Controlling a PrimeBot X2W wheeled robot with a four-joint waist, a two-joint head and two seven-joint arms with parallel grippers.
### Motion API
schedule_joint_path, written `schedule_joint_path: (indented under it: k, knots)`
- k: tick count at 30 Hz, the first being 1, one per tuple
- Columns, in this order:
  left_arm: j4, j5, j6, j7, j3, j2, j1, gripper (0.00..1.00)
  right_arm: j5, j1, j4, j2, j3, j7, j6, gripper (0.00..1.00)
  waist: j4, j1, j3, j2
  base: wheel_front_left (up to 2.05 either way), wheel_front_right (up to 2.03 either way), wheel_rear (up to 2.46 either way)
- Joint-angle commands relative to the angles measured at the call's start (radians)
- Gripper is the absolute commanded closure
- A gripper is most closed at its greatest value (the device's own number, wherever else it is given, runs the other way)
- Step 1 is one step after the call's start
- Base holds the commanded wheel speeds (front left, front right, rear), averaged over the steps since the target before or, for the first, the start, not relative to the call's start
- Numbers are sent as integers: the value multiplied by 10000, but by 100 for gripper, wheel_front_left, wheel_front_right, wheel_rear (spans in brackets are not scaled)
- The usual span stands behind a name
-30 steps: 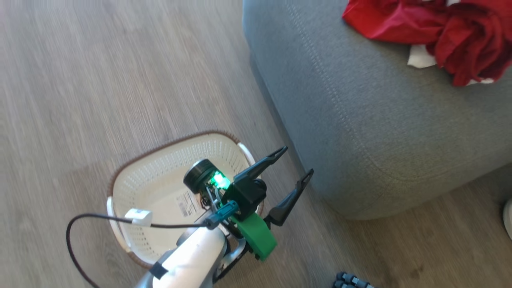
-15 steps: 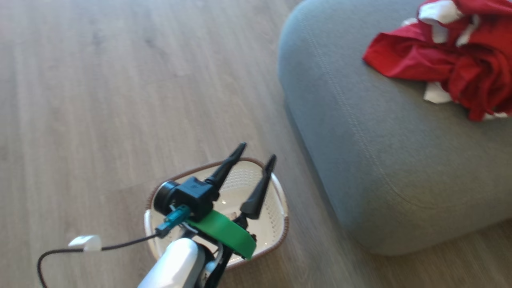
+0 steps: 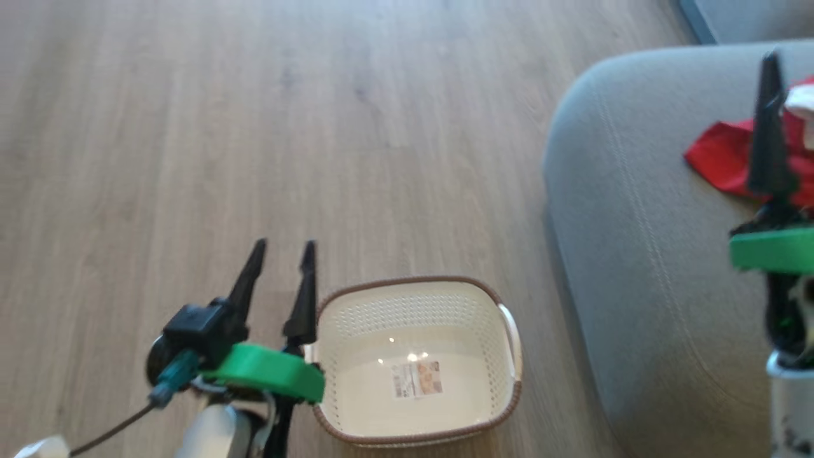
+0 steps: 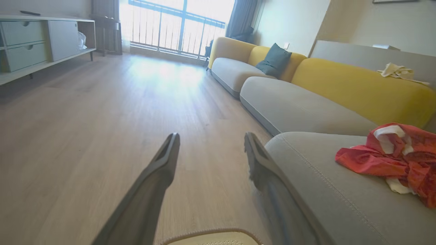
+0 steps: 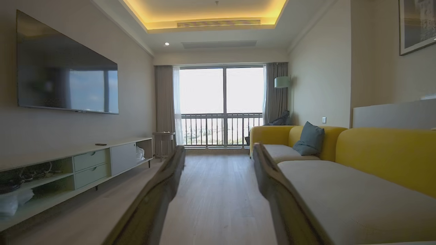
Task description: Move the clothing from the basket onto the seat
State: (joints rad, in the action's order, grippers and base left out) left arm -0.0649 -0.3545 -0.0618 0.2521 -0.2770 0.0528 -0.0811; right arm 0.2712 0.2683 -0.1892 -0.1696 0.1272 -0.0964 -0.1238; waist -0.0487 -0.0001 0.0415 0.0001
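Pale wood floor [image 3: 191,127] (planked) bears the basket [image 3: 413,312] near the seat [image 3: 636,254].

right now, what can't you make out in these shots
Clothing: head view, cut off by the right edge, partly behind a finger of the right gripper.
Sticker print in the basket: head view, too small and blurred.
Inside of the basket: left wrist view, cut off by the bottom edge.
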Motion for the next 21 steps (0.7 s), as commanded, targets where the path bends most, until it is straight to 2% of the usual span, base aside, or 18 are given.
schedule_joint_path:
  k: [1, 8, 13, 18, 21]
  knots:
    - [471, 149, -53, 97, 439, -25, -150, 0, -50, -10, -326, 58, -254, 8, -69, 0, 477, 1, -285, -1, 0, 0, 0]
    - [711, 342, -192, 97, 1151, -25, 383, 0, -96, -1082, 295, 796, -717, -518, -69, 0, 1371, 1, -401, -1, 0, 0, 0]
    - [558, 489, -346, 97, 1314, -25, 597, 0, -413, -1639, 1036, 1029, -830, -999, -69, 0, 1910, 1, -445, -1, 0, 0, 0]
    - [338, 679, -395, 97, 1339, -26, 751, 0, -588, -1908, 1443, 1140, -744, -1351, -69, 0, 2173, 1, -453, -1, 0, 0, 0]
    - [154, 870, -245, 97, 1160, -26, 878, 0, -720, -2054, 1721, 1176, -910, -1484, -69, 0, 2238, 1, -424, -1, 0, 0, 0]
